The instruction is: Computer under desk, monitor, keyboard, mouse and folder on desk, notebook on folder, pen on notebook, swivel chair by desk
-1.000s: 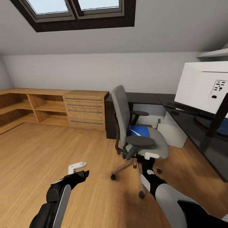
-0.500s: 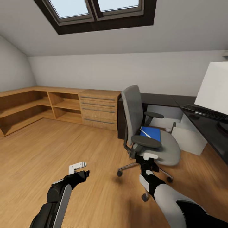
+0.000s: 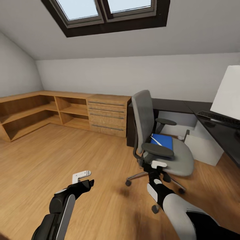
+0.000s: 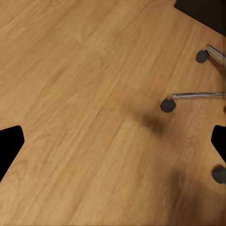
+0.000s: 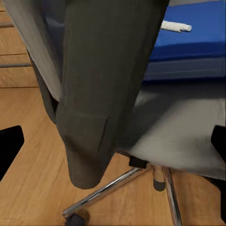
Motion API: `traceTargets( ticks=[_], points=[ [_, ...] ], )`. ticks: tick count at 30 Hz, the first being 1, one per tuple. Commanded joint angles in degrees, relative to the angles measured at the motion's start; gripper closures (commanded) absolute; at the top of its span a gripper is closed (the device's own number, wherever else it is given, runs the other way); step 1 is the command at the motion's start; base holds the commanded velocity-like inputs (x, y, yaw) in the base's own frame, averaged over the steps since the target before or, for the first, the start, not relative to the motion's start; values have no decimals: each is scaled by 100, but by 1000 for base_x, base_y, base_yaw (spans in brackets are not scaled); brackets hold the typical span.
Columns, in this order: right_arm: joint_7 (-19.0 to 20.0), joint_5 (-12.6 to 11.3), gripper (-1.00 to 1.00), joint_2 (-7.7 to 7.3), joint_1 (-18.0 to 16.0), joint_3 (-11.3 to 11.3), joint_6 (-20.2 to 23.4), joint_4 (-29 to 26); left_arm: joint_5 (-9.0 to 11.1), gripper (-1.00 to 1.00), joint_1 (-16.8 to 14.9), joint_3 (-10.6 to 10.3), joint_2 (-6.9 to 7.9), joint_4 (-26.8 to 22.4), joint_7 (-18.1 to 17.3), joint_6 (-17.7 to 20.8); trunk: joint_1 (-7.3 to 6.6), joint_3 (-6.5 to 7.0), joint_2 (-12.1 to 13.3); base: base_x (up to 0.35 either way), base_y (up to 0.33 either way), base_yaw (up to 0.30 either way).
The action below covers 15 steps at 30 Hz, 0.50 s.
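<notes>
The swivel chair (image 3: pixel 173 160) stands on the floor before the black desk (image 3: pixel 170 105), its back towards the left. On its seat lies the blue folder (image 3: pixel 163 141) with a white pen (image 3: pixel 155 140) across it. My right gripper (image 3: pixel 158 164) is open, just under the near black armrest (image 3: pixel 157 150). In the right wrist view that armrest (image 5: pixel 103 80) is close ahead between the spread fingers, with the folder (image 5: pixel 193 40) and pen (image 5: pixel 175 26) beyond. My left gripper (image 3: pixel 81 176) hangs open over bare floor. On the desk are the monitor (image 3: pixel 230 95) and the keyboard (image 3: pixel 218 117); the computer (image 3: pixel 204 149) sits below.
A light wooden chest of drawers (image 3: pixel 108 115) and low open shelves (image 3: pixel 36 113) run along the back and left walls. Wooden floor (image 3: pixel 66 153) spreads to the left of the chair. The chair's chrome legs and castors (image 4: pixel 167 104) show in the left wrist view.
The whole head view has swung to the left, so the chair, desk and monitor sit further right in the picture. Both arms hold the same pose.
</notes>
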Motion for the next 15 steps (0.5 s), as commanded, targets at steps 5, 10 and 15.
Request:
traceTargets(
  ticks=[5,10,15],
  points=[
    [-10,38,-100,-8,-5,-37,-17,6,62,-100,-3,12,-1,-7,39,23,-1,7,-3,0,0,-174],
    [-2,46,-100,-6,-5,-31,-17,9,70,-100,-3,15,-1,-7,39,23,-1,8,-3,-170,0,-11],
    [6,47,-100,-6,-5,-30,-16,14,71,-100,-3,16,-1,-7,39,23,-1,8,-3,-301,0,-1]
  ],
)
